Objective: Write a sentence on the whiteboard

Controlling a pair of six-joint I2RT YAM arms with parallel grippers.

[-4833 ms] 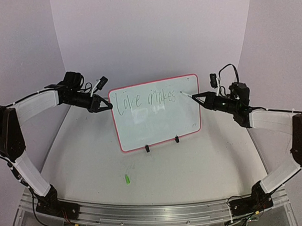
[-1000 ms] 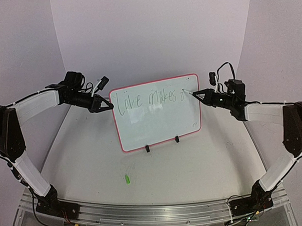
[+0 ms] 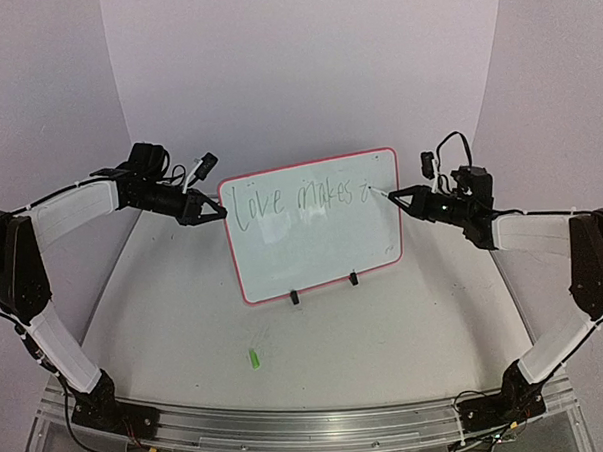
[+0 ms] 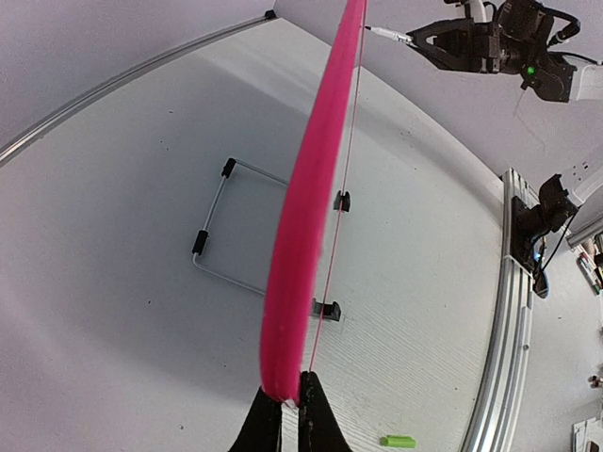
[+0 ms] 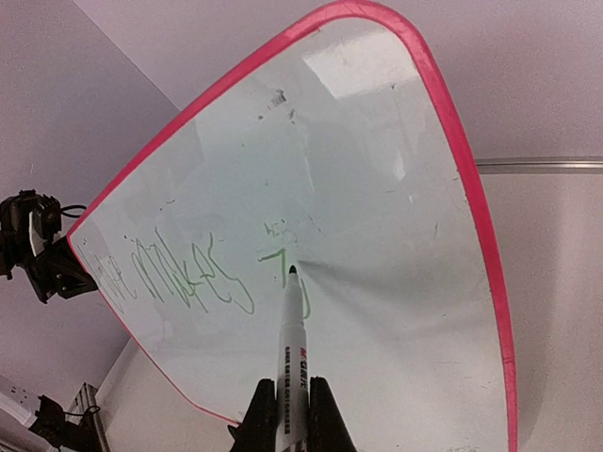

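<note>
The whiteboard (image 3: 317, 235) with a red-pink rim stands upright on two small black feet mid-table. The sentence (image 3: 295, 198) runs along its top in thin green script, reading about "Love makes" plus a started letter. My left gripper (image 3: 217, 213) is shut on the board's left rim; in the left wrist view (image 4: 291, 405) the pink edge (image 4: 306, 217) sits between the fingers. My right gripper (image 3: 392, 196) is shut on a white marker (image 5: 293, 367). The marker's tip (image 5: 293, 271) is at the newest green stroke (image 5: 273, 256) on the board (image 5: 377, 188).
A small green marker cap (image 3: 254, 358) lies on the table in front of the board, also in the left wrist view (image 4: 398, 441). The board's wire stand (image 4: 219, 231) sits behind it. A metal rail (image 3: 290, 427) runs along the near table edge.
A new green stroke has appeared right of "makes". My right gripper with the marker has shifted slightly right and down along the board. The left gripper has stayed on the rim.
</note>
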